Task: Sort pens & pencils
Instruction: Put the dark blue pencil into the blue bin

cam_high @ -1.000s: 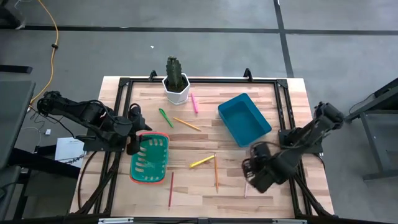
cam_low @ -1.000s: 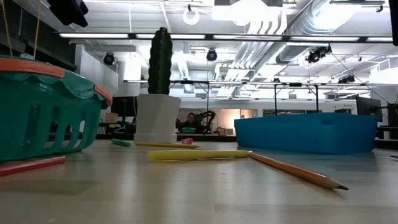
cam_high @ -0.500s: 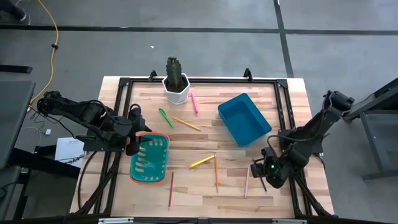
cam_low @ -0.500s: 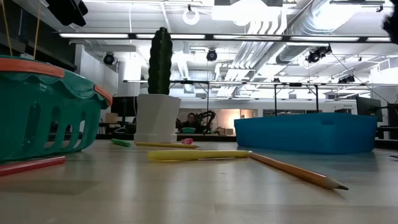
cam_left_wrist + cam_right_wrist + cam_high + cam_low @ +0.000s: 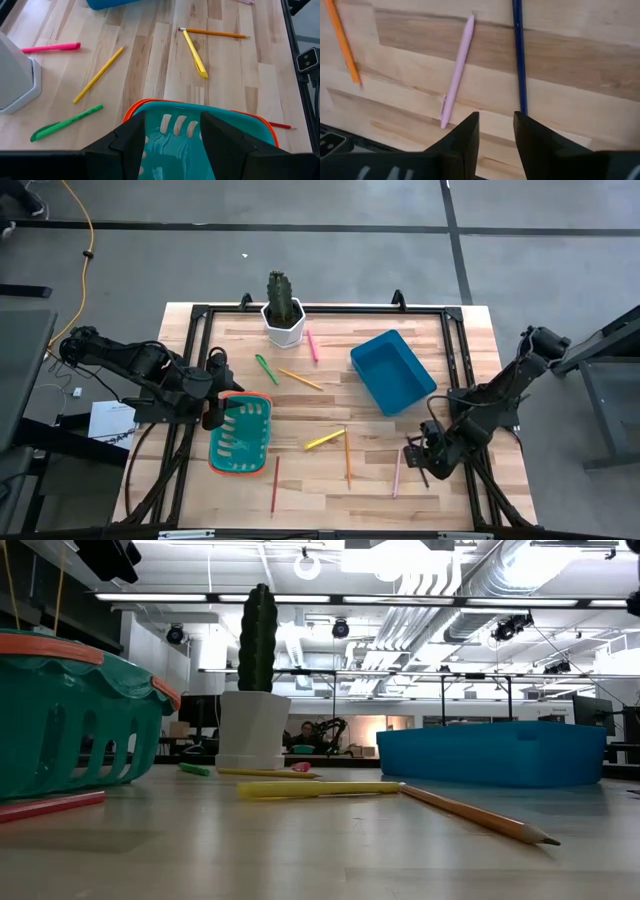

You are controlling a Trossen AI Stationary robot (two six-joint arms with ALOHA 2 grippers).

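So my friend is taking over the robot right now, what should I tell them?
Left gripper: jaws open, empty, over the teal basket.
Right gripper: jaws open, empty, at the table's front right, above a pale pink pen and a dark blue pencil.
Blue bin looks empty.
On the table: green pen, hot-pink pen, yellow pen, orange pencils, red pencil.
Done: nothing sorted. Left: everything.

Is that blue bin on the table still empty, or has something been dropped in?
Empty. From above, the blue bin shows only its bare blue floor, and the pens and pencils all lie on the table outside it.
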